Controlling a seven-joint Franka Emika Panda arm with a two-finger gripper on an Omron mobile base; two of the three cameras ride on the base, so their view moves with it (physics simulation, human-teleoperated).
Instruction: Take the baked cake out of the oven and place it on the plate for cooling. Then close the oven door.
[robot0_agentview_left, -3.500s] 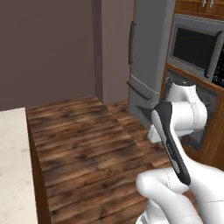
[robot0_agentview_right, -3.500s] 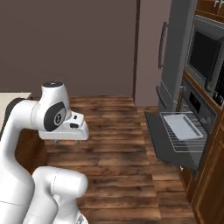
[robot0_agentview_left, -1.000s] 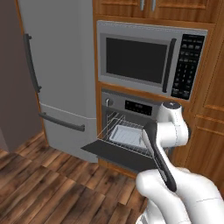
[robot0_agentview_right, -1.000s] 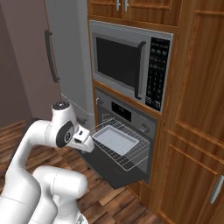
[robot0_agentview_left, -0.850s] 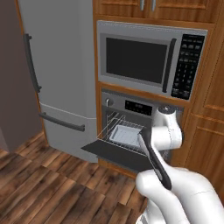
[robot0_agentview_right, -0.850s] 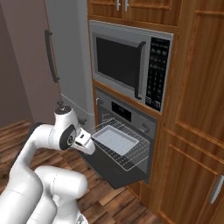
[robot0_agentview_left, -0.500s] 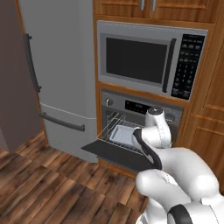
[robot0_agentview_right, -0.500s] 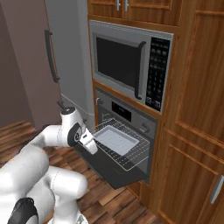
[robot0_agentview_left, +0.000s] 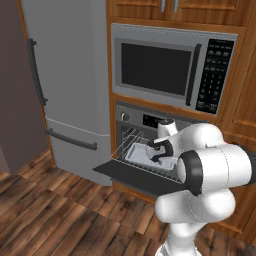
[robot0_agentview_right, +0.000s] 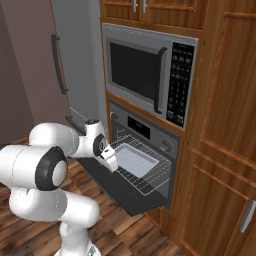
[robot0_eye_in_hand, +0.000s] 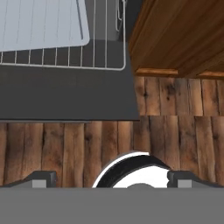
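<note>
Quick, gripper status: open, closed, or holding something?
Gripper: open, jaws spread wide, holding nothing; it points down at the floor beside the oven door.

The hand view looks down on the open oven door, a flat dark grey panel lying level across the upper left half. Past its far edge a wire rack juts out over it, and a pale grey tray with a rounded corner rests on the rack. At the upper right stands a brown wooden cabinet, its base just above the floor. Plank wood floor runs below the door and the cabinet. At the bottom, the tool shows two dark fingertips set wide apart, with nothing between them
</note>
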